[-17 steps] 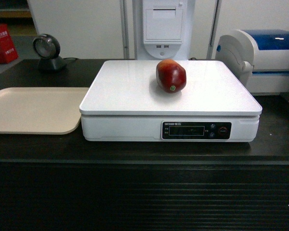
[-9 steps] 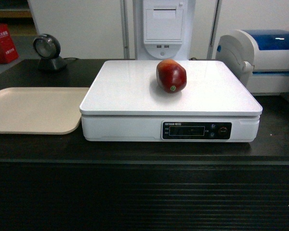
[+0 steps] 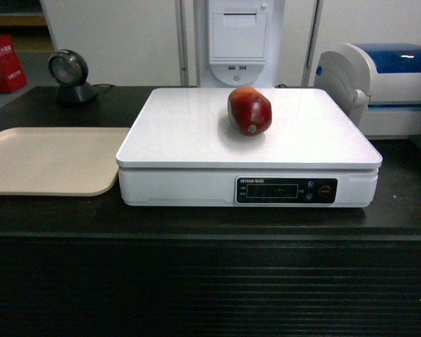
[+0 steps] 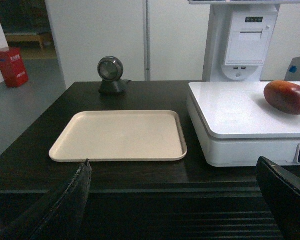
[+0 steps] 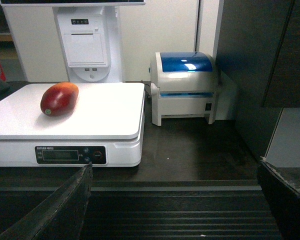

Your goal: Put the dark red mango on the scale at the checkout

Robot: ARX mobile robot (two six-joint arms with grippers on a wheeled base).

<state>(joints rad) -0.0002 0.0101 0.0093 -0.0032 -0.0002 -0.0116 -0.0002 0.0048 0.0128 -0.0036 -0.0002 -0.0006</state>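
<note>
The dark red mango (image 3: 250,110) lies on the white top plate of the scale (image 3: 182,133), toward its back middle, with nothing touching it. The scale stands on the dark checkout (image 3: 210,281) counter. The mango (image 4: 287,97) also shows at the right of the left wrist view, and the mango (image 5: 59,98) sits left in the right wrist view. My left gripper (image 4: 173,167) is open and empty, held in front of the counter's slatted face. My right gripper (image 5: 175,170) is open and empty too, also short of the counter. Neither gripper shows in the head view.
A flat beige tray (image 3: 49,160) lies left of the scale. A round black scanner (image 3: 70,74) stands behind it. A white-and-blue printer (image 3: 386,84) sits right of the scale, and a white receipt terminal (image 3: 238,38) stands behind.
</note>
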